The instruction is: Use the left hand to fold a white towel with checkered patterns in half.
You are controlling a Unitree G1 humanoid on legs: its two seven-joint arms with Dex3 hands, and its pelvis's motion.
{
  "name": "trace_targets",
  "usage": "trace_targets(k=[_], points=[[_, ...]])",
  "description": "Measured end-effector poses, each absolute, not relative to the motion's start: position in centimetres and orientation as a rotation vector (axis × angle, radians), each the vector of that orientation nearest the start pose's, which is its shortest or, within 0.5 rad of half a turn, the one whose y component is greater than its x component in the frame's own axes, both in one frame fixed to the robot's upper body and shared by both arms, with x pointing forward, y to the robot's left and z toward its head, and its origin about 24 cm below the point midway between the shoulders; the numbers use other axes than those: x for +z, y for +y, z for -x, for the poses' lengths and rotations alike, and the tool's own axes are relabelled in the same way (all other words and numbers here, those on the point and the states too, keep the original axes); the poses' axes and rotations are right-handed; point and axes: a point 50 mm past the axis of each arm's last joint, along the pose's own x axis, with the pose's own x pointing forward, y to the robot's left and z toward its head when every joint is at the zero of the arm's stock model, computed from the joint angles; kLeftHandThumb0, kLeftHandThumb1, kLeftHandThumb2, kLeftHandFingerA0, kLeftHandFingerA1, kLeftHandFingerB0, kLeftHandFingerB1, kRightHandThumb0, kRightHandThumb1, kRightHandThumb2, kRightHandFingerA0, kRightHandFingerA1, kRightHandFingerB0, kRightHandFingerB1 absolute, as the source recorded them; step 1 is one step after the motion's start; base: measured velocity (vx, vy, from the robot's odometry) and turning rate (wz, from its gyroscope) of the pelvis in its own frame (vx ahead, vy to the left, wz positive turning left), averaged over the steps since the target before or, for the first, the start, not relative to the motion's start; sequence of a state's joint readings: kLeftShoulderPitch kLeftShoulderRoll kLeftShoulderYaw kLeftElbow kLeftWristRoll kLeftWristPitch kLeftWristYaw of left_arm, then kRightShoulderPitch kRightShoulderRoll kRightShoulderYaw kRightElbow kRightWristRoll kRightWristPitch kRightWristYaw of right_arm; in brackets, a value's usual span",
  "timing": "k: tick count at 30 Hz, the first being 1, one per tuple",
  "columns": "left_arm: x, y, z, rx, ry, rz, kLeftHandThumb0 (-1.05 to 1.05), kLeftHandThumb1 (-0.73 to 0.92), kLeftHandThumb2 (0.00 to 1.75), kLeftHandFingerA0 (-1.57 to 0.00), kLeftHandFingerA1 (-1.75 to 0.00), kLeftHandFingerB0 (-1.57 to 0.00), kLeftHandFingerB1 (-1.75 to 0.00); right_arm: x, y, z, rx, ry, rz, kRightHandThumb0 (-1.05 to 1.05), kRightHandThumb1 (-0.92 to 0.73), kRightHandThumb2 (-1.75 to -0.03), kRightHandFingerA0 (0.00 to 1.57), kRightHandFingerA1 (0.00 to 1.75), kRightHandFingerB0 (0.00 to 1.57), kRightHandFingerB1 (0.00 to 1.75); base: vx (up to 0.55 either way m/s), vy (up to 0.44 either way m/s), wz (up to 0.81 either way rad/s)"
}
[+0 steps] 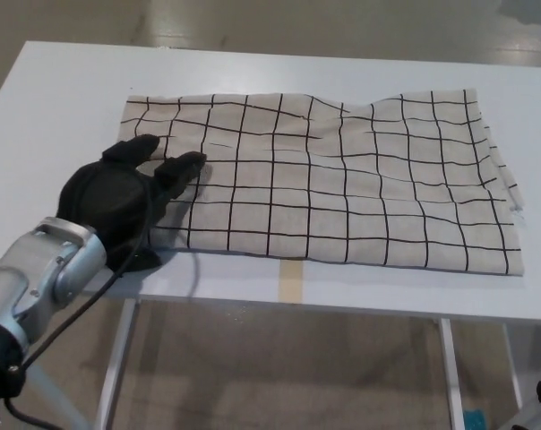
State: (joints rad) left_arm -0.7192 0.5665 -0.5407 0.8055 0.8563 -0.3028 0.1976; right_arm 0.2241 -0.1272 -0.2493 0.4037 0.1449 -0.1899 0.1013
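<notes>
A white towel [342, 179] with a black checkered grid lies spread flat on the white table [64, 98], with a few wrinkles along its far and right edges. My left hand [118, 202] hovers over the towel's near left corner, open, its fingers [183, 167] apart above the cloth, the thumb by the table's front edge. Nothing is gripped. The corner under the palm is hidden. Only the tip of my right hand shows, at the bottom right corner of the picture.
A strip of tan tape [290, 279] marks the table's front edge below the towel's middle. The table's metal legs [118, 349] and the floor show beneath the front edge. Bare tabletop surrounds the towel on the left and far side.
</notes>
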Motion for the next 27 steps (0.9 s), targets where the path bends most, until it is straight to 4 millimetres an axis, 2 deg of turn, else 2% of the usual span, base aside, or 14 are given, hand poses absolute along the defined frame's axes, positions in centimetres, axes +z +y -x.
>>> trace_targets(k=[3, 4, 5, 6, 9, 13, 14, 15, 16, 23, 24, 25, 26, 27], points=[[7.9, 18.0, -36.1, -0.372, -0.275, -1.626, -0.46, 0.33, 0.69, 0.0, -0.12, 0.0, -0.21, -6.3, -24.9, -15.9, -0.268, 0.386, -0.031, -0.38, -0.58, -0.58, 0.45, 0.44, 0.37, 0.33, 0.0, 0.0, 0.0], [7.8, 17.9, -36.2, -0.376, -0.275, -1.631, -0.42, 0.46, 0.54, 0.0, -0.11, 0.0, -0.24, -6.3, -24.9, -15.9, -0.269, 0.386, -0.032, -0.38, -0.58, -0.58, 0.45, 0.44, 0.37, 0.33, 0.0, 0.0, 0.0], [7.7, 17.8, -36.2, -0.379, -0.275, -1.635, -0.4, 0.45, 0.56, 0.0, -0.11, 0.0, -0.24, -6.3, -24.8, -15.9, -0.269, 0.385, -0.033, -0.38, -0.58, -0.58, 0.45, 0.44, 0.37, 0.33, 0.0, 0.0, 0.0], [7.7, 17.7, -36.2, -0.382, -0.273, -1.638, -0.44, 0.38, 0.69, 0.0, -0.11, 0.0, -0.22, -6.3, -24.8, -15.9, -0.269, 0.383, -0.033, -0.37, -0.58, -0.58, 0.45, 0.44, 0.37, 0.34, 0.0, 0.0, 0.0], [7.4, 17.4, -36.3, -0.393, -0.27, -1.644, -0.44, 0.39, 0.69, 0.0, -0.12, 0.0, -0.23, -6.2, -24.8, -16.0, -0.271, 0.379, -0.035, -0.37, -0.58, -0.58, 0.46, 0.44, 0.37, 0.34, 0.0, 0.0, 0.0], [7.2, 16.8, -36.5, -0.404, -0.271, -1.666, -0.47, 0.33, 0.7, 0.0, -0.15, 0.0, -0.22, -6.1, -24.6, -16.0, -0.275, 0.373, -0.041, -0.38, -0.59, -0.6, 0.46, 0.45, 0.38, 0.34, 0.0, 0.0, 0.0], [7.2, 16.6, -36.6, -0.407, -0.273, -1.673, -0.47, 0.33, 0.7, 0.0, -0.18, 0.0, -0.23, -6.1, -24.6, -16.0, -0.276, 0.372, -0.043, -0.46, -0.46, -0.77, 0.41, 0.54, 0.32, 0.46, 0.0, 0.0, 0.0], [7.2, 16.5, -36.7, -0.408, -0.274, -1.677, -0.47, 0.33, 0.71, 0.0, -0.2, 0.0, -0.24, -6.1, -24.6, -16.0, -0.276, 0.372, -0.044, -0.46, -0.46, -0.77, 0.41, 0.54, 0.32, 0.46, 0.0, 0.0, 0.0], [7.2, 16.3, -36.7, -0.409, -0.277, -1.682, -0.45, 0.33, 0.73, 0.0, -0.25, 0.0, -0.28, -6.2, -24.5, -16.0, -0.276, 0.371, -0.045, -0.38, -0.58, -0.58, 0.46, 0.45, 0.38, 0.34, 0.0, 0.0, 0.0], [7.0, 15.3, -37.3, -0.406, -0.275, -1.718, -0.44, 0.33, 0.73, 0.0, -0.35, 0.0, -0.34, -6.2, -24.6, -15.7, -0.284, 0.375, -0.047, -0.39, -0.59, -0.59, 0.47, 0.46, 0.39, 0.34, 0.0, 0.0, 0.0], [7.0, 15.2, -37.3, -0.404, -0.275, -1.719, -0.28, 0.37, 0.9, 0.0, -0.49, 0.0, -0.48, -6.2, -24.6, -15.7, -0.285, 0.375, -0.048, -0.38, -0.59, -0.58, 0.48, 0.46, 0.4, 0.34, 0.0, 0.0, 0.0], [7.0, 15.2, -37.3, -0.403, -0.274, -1.721, -0.28, 0.37, 0.9, 0.0, -0.49, 0.0, -0.48, -6.2, -24.6, -15.6, -0.286, 0.375, -0.048, -0.38, -0.59, -0.58, 0.48, 0.46, 0.4, 0.34, 0.0, 0.0, 0.0], [7.0, 15.2, -37.4, -0.399, -0.274, -1.726, -0.28, 0.37, 0.9, 0.0, -0.49, 0.0, -0.47, -6.2, -24.6, -15.6, -0.289, 0.373, -0.049, -0.45, -0.46, -0.78, 0.43, 0.56, 0.32, 0.46, 0.0, 0.0, 0.0], [7.0, 15.1, -37.5, -0.401, -0.27, -1.739, -0.28, 0.37, 0.9, 0.0, -0.49, 0.0, -0.47, -6.2, -24.6, -15.7, -0.291, 0.37, -0.05, -0.45, -0.46, -0.78, 0.43, 0.56, 0.32, 0.46, 0.0, 0.0, 0.0]])
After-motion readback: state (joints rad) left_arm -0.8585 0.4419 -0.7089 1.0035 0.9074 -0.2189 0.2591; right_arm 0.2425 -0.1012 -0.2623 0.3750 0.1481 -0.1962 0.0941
